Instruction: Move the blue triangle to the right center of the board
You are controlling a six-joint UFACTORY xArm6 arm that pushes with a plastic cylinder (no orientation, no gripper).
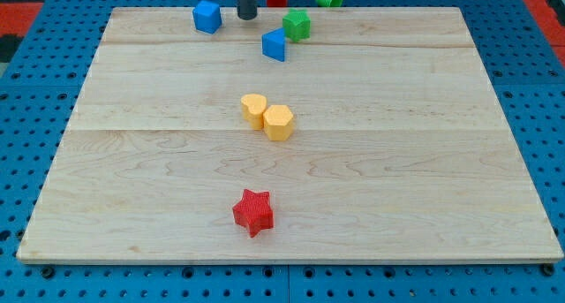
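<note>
My tip rests on the far edge of the pale wood board, left of the blue triangle; blue pegboard surrounds it.

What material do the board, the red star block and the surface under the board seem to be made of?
The board looks like pale unfinished or lightly sealed wood: grain lines and seams between planks show. The red star block seems to be matte plastic, possibly 3D-printed, given fine ridges on its sides. The blue surface underneath looks like a perforated panel with regular holes; its material is unclear.
</note>
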